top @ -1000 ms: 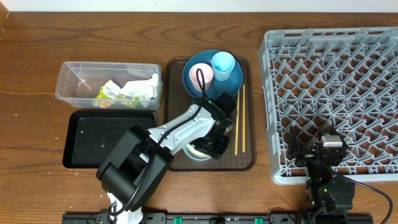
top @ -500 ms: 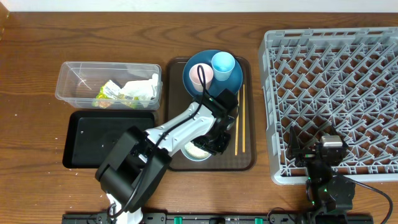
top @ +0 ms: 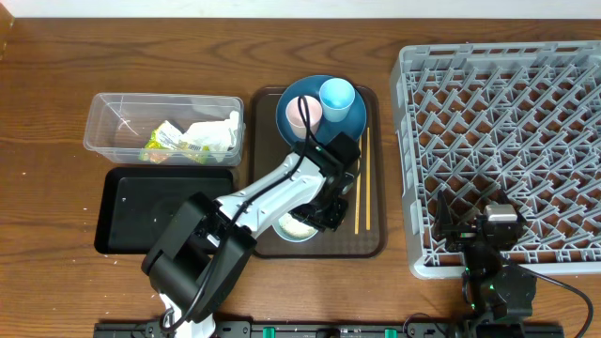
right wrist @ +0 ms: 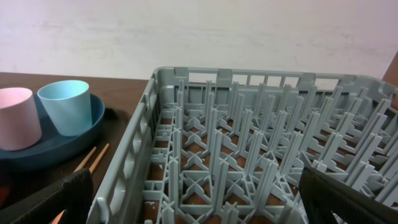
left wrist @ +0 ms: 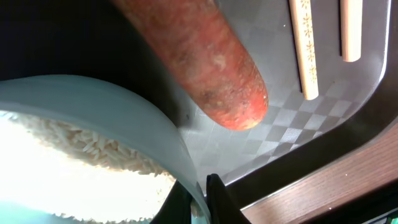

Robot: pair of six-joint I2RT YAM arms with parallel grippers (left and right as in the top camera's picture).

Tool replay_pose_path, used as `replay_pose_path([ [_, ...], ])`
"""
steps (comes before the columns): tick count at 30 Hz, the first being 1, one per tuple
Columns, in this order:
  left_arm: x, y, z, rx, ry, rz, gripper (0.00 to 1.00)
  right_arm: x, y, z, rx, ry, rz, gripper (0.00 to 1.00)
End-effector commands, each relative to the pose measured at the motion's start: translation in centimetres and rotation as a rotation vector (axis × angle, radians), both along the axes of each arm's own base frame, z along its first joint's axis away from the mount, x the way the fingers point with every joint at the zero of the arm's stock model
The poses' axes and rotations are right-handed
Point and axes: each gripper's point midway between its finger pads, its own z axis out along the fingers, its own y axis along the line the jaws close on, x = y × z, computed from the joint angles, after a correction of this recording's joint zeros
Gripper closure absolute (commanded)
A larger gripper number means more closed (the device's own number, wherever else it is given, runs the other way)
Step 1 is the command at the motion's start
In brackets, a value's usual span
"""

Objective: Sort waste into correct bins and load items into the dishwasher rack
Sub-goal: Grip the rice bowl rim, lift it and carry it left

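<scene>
- Left pincer (left wrist: pixel 202 202) — closed to a narrow slit on the rim of the bowl (left wrist: pixel 124 118). In the wrist view, dark fingertips sit on either side of the pale-blue wall at the bottom centre of the frame.
- Bowl — stands at the lower edge of the brown tray (top: pixel 371 239), lower centre of the overhead view, and holds white rice (left wrist: pixel 74 162).
- Carrot (left wrist: pixel 211 68) — an orange piece lying on the brown tray just beside the bowl, in the upper centre of the left wrist view. Whether the two touch cannot be told.
- Chopsticks (top: pixel 362 178) — a parallel pair lying along the right side of the brown tray, apart from the carrot.
- Plate (top: pixel 352 127) — dark blue, at the top of the brown tray. It carries a blue cup (top: pixel 337 97) and a pink cup (top: pixel 304 115), both upright and side by side.
- Tub (top: pixel 103 122) — clear, in the upper left of the overhead view, with crumpled wrappers (top: pixel 192 138) inside.
- Black tray (top: pixel 160 211) — directly below the tub, on the desk (top: pixel 56 75).
- Rack (top: pixel 507 141) — a grey lattice crate filling the right side of the overhead view.
- Right pincer (right wrist: pixel 198 186) — jaws spread wide and gripping nothing, at the lower edge of the rack and well apart from the brown tray.
</scene>
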Motion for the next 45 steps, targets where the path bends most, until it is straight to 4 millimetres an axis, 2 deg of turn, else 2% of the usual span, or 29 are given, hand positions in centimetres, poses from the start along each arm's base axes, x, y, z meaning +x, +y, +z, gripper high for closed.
replay_pose_path([
  [1,0.9,0.2,0.6,0.01,-0.035,-0.002,0.93,0.0,-0.1,-0.1,-0.008,0.002,-0.002,0.01],
  [19,2.6,1.9,1.3,0.004,-0.046,0.05,0.94,0.0,-0.1,-0.1,-0.008,0.002,-0.002,0.01],
  [34,3.4,2.0,5.8,-0.061,-0.176,0.053,0.94,0.0,-0.1,-0.1,-0.008,0.002,-0.002,0.01],
  [45,3.5,3.1,6.3,-0.036,-0.184,0.063,0.94,0.0,-0.1,-0.1,-0.008,0.002,-0.002,0.01],
])
